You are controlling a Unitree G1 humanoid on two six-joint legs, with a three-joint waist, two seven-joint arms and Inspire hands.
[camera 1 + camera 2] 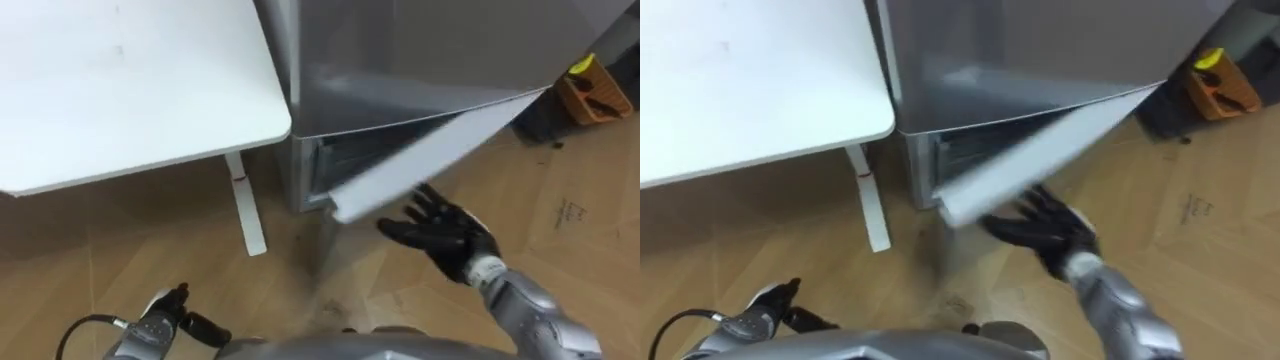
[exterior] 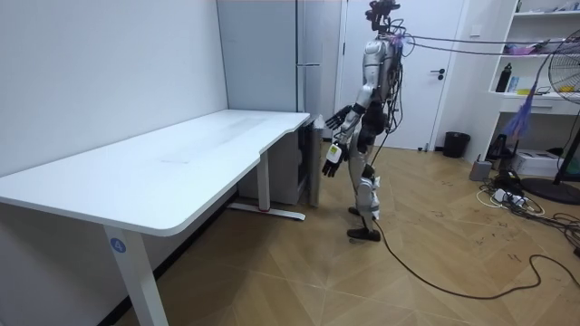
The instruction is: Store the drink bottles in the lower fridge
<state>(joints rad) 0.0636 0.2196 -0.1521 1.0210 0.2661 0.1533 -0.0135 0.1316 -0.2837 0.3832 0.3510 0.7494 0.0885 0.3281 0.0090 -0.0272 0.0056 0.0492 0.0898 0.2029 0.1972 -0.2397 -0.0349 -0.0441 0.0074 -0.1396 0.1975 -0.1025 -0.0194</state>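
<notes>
We are at the closing step. We stand facing the fridge (image 1: 400, 50), and its lower door (image 1: 430, 155) is swung partway out. The right robot hand (image 1: 440, 235) is released, with its fingers spread and straight and nothing in them. The door's free edge lies just ahead of and above those fingers. We cannot tell whether they touch it or sit a little short of it. Beyond that edge, to the left of the hand, the dark lower compartment (image 1: 345, 160) shows through the gap.

The left robot hand (image 1: 165, 312) hangs low, near the body and well apart from the door. It is released. The bench (image 1: 120, 80) stands further left of both hands. The right robot hand carries no drink, and we cannot say from here where the drinks are.

We judge the task nearly done. The next move calls for pushing the door shut. The gap has to be closed all the way.
</notes>
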